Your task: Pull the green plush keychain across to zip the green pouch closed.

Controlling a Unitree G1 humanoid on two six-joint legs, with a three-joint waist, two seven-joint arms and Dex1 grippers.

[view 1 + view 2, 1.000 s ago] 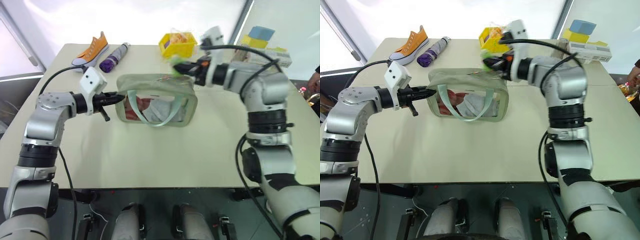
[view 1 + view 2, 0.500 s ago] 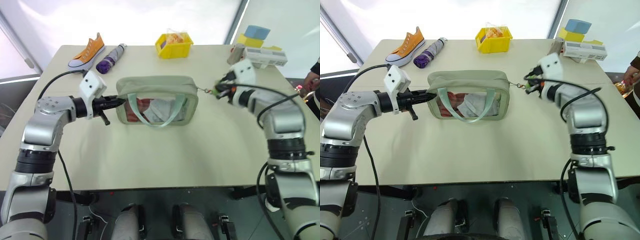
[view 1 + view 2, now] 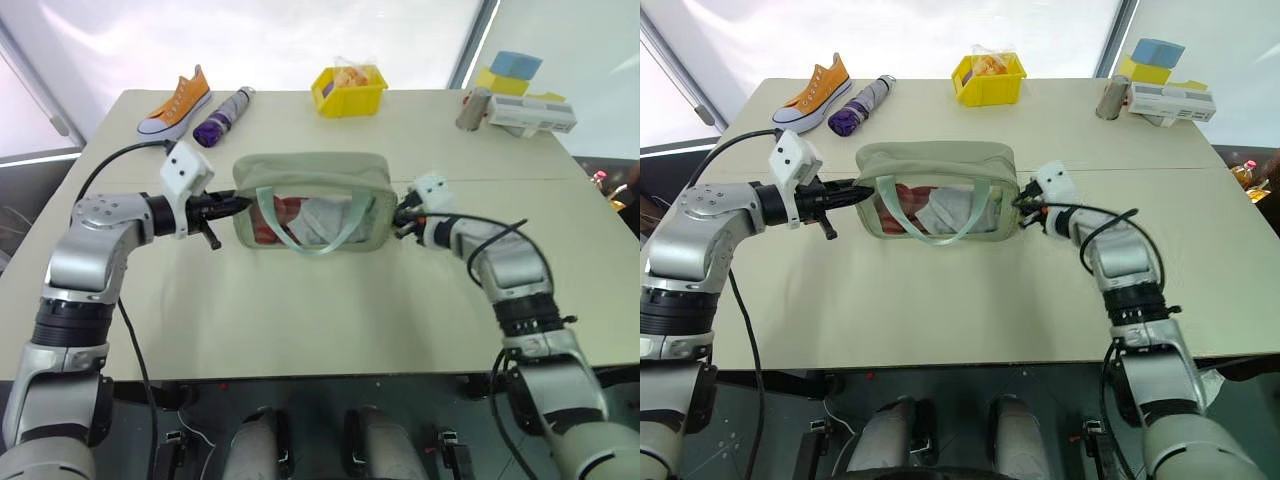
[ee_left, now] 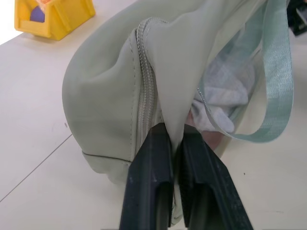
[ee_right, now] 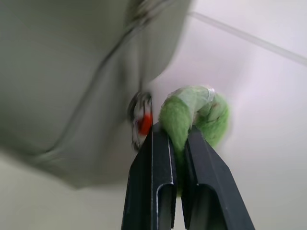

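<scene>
The green pouch (image 3: 312, 185) stands upright mid-table, its clear front panel and mint strap facing me. My left gripper (image 3: 238, 201) is at the pouch's left end. The left wrist view shows that left gripper (image 4: 171, 132) shut on a fold of the pouch fabric beside the zipper (image 4: 145, 81). My right gripper (image 3: 400, 212) sits low at the pouch's right end. In the right wrist view the right gripper (image 5: 173, 129) is shut on the green plush keychain (image 5: 192, 115), close to the pouch's corner and a metal ring with an orange bit (image 5: 142, 120).
At the back of the table lie an orange sneaker (image 3: 180, 100), a purple folded umbrella (image 3: 225, 115) and a yellow bin (image 3: 350, 90). A grey cylinder (image 3: 472, 108), a white box (image 3: 530, 115) and blue and yellow blocks (image 3: 515, 70) stand back right.
My right gripper carried the keychain from above the pouch's top out to the right, then came down and back to the pouch's right end. The left gripper kept still.
</scene>
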